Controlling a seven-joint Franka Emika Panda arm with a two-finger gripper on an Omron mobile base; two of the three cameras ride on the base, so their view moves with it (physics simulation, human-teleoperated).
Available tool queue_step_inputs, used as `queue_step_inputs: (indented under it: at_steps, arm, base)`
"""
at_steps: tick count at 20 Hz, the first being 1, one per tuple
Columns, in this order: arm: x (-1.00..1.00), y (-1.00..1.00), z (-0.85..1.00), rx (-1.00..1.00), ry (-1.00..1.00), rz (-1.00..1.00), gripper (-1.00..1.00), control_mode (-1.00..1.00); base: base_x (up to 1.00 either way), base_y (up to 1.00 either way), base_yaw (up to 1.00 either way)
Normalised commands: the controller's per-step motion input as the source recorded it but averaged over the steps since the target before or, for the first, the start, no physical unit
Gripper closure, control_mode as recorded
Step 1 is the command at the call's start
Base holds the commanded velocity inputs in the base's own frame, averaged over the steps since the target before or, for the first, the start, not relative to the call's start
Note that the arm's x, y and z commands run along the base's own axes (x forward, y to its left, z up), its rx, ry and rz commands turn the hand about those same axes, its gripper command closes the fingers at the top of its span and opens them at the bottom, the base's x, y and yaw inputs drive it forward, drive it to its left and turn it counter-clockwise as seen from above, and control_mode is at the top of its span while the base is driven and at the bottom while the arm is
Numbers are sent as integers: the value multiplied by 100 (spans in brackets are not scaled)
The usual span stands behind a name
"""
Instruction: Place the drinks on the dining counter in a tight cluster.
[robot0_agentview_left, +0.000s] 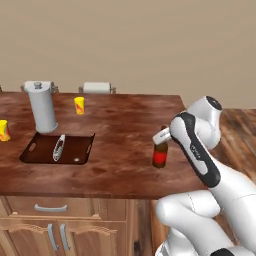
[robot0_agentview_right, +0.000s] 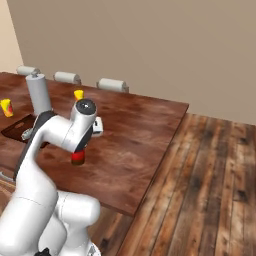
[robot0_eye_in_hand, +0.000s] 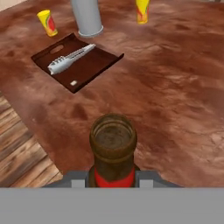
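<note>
Gripper is clamped on the neck of the small dark brown bottle; in the hand view the fingers sit either side of it, just below its open mouth, at the top of the red label. The bottle stands upright with its base at the dining counter surface; can't tell whether it's touching or just above. It's in the right part of the counter, toward the front edge, well apart from everything else.

Outward from there:
- Dark brown tray toward the front-left, rectangular, with a grey utensil lying across it.
- Grey cylinder with a knob on top stands just behind the tray's back edge.
- Yellow cup with red marks to the right of the cylinder, toward the back edge.
- Second yellow cup at the left edge, left of the tray.
- White rolled stool backs line the counter's far side.
- Light wood cabinets under the front edge.
</note>
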Motion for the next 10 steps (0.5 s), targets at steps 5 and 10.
queue_step_inputs:
  at_steps: [5,10]
  arm:
    - [57,12,-22,0,1,9,100,-100]
    - [45,16,-18,0,-2,9,100,-100]
  base:
    - [0,0,0]
    - [0,0,0]
